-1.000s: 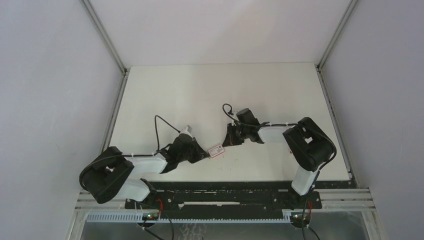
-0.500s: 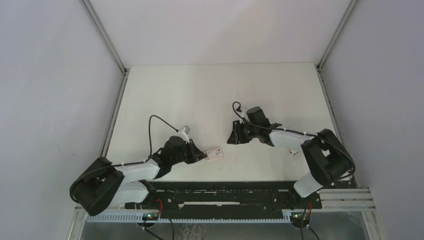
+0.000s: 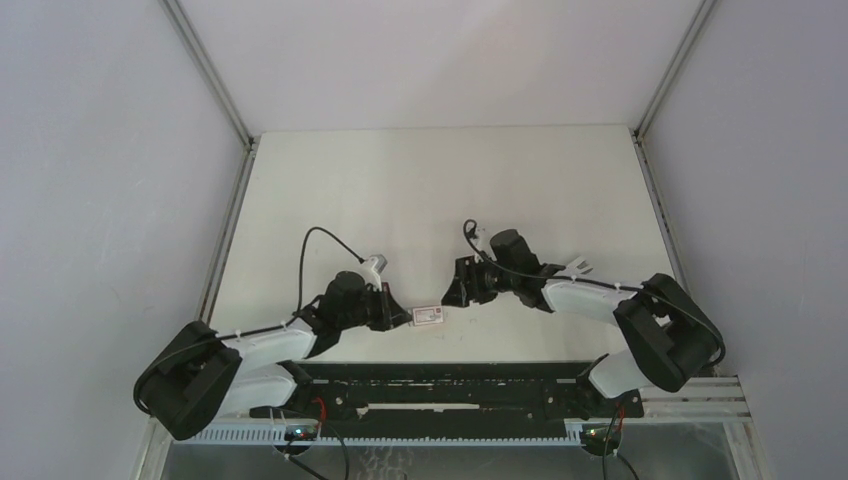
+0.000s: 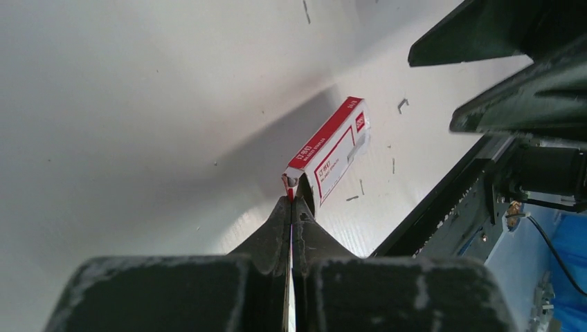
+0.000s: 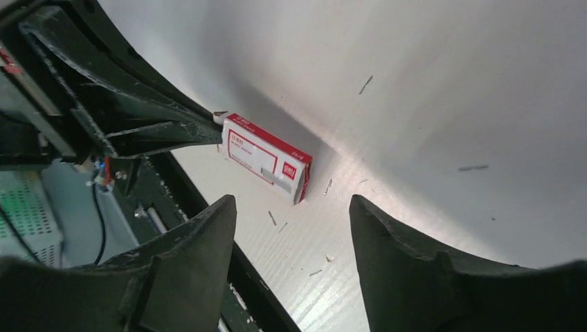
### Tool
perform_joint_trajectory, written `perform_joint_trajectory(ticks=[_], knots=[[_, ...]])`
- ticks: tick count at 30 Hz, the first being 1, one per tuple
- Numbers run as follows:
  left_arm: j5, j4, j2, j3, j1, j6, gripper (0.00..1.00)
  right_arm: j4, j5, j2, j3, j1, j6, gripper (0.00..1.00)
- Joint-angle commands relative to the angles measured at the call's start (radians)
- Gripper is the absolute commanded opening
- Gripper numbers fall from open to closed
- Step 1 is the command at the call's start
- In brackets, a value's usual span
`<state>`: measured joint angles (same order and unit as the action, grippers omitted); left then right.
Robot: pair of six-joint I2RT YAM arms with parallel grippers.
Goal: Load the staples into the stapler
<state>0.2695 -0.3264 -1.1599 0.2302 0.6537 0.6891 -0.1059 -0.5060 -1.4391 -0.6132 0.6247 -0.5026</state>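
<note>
1. The staple box (image 3: 431,315) sits low over the table (image 3: 420,180) at 6 o'clock, near the front edge and its black rail (image 3: 450,372).
2. The left gripper (image 3: 400,313) comes in from the box's 9 o'clock. Its fingers are pressed together on the box's end flap, as the left wrist view shows (image 4: 291,202).
3. The right gripper (image 3: 462,285) hangs at the box's 1 o'clock, apart from it. Its fingers are spread wide and hold nothing (image 5: 291,204).
4. Loose staples (image 5: 365,84) lie scattered around the box.
5. Bare table stretches toward 12 o'clock, and the side walls stand well apart from both grippers.
</note>
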Motion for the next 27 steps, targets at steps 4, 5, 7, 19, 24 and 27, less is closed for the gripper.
perform_joint_trajectory(ticks=[4, 5, 7, 19, 24, 27], knots=[[0.051, -0.042, -0.057, 0.064, -0.007, 0.053, 0.00, 0.001, 0.369, 0.001, -0.035, 0.165, -0.035, 0.69], [0.054, -0.058, -0.063, 0.063, -0.006, 0.062, 0.00, 0.019, 0.422, 0.002, -0.044, 0.183, -0.038, 0.71], [0.067, -0.085, -0.076, 0.060, -0.007, 0.079, 0.00, 0.089, 0.521, -0.008, -0.076, 0.220, -0.042, 0.72], [0.109, -0.190, -0.129, 0.047, -0.007, 0.140, 0.00, 0.277, 0.766, -0.137, -0.285, 0.402, -0.082, 0.80], [0.105, -0.201, -0.132, 0.041, -0.007, 0.148, 0.00, 0.311, 0.805, -0.159, -0.309, 0.435, -0.089, 0.80], [0.099, -0.203, -0.133, 0.039, -0.007, 0.152, 0.00, 0.328, 0.824, -0.164, -0.313, 0.445, -0.089, 0.81]])
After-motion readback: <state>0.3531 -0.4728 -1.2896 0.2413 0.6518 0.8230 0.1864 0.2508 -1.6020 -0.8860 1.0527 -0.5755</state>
